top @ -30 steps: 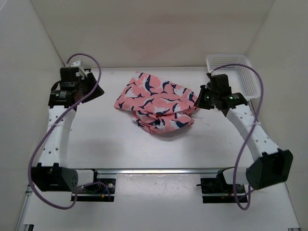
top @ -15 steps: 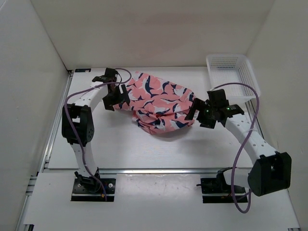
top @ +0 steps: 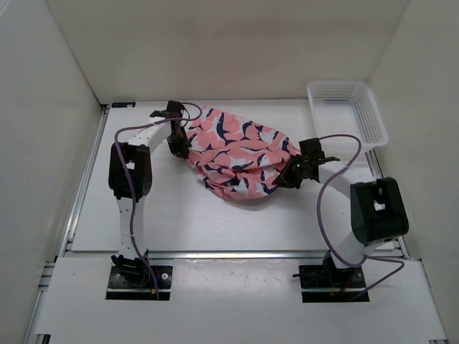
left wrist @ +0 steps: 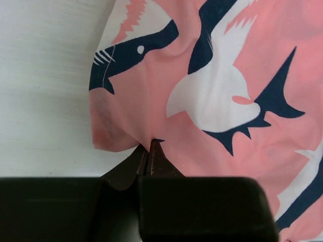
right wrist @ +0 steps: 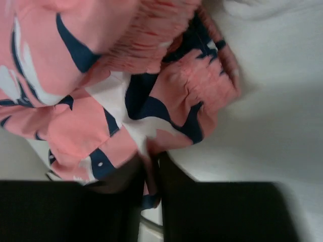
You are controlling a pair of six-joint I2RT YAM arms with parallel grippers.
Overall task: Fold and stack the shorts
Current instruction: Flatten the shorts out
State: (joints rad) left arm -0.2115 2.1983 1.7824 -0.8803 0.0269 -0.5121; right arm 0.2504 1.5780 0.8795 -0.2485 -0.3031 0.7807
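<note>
The coral-pink shorts (top: 237, 154) with navy and white whale shapes lie crumpled at the table's middle back. My left gripper (top: 179, 145) sits at their left edge, shut on a pinch of the fabric (left wrist: 151, 143); in the left wrist view the black fingers (left wrist: 160, 164) meet at the cloth's hem. My right gripper (top: 290, 174) is at the shorts' right edge, shut on a fold of fabric (right wrist: 151, 156) near the gathered waistband (right wrist: 202, 85). The drawstring shows, blurred, in the right wrist view.
A white mesh basket (top: 348, 115) stands at the back right corner. White walls enclose the table on the left, back and right. Purple cables loop from both arms. The arm bases sit on the rail at the near edge.
Both arms swung in from the sides to the shorts. Each gripper opened on the way and has closed on an edge of the fabric, left on the left edge, right on the right.
</note>
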